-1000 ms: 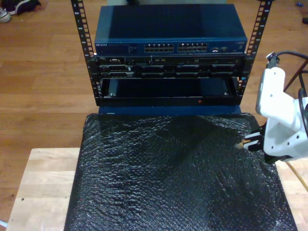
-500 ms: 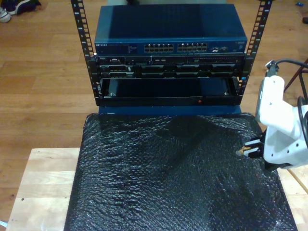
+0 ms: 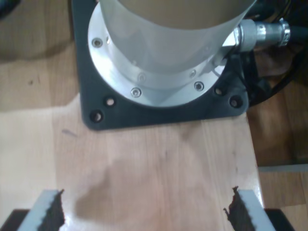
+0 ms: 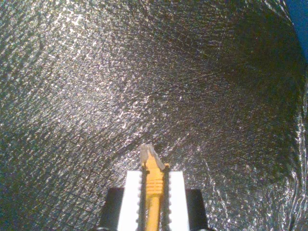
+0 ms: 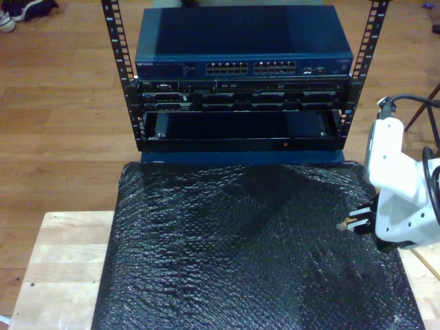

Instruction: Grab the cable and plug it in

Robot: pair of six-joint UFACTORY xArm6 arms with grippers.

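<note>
my second gripper (image 4: 153, 192) clamps the cable (image 4: 153, 180) (clear plug (image 4: 148, 153) poking forward) over the black mat (image 5: 240, 247), at the exterior view's right. my first gripper (image 3: 144, 211) hangs spread wide above the wooden table (image 3: 159, 159).

Faint white lettering on the blue switch (image 5: 244, 42), unreadable.

Cut off and too small to read

Cable (image 4: 153, 185) run cut by frame bottom; switch ports (image 5: 251, 68) too small to tell apart.
</note>
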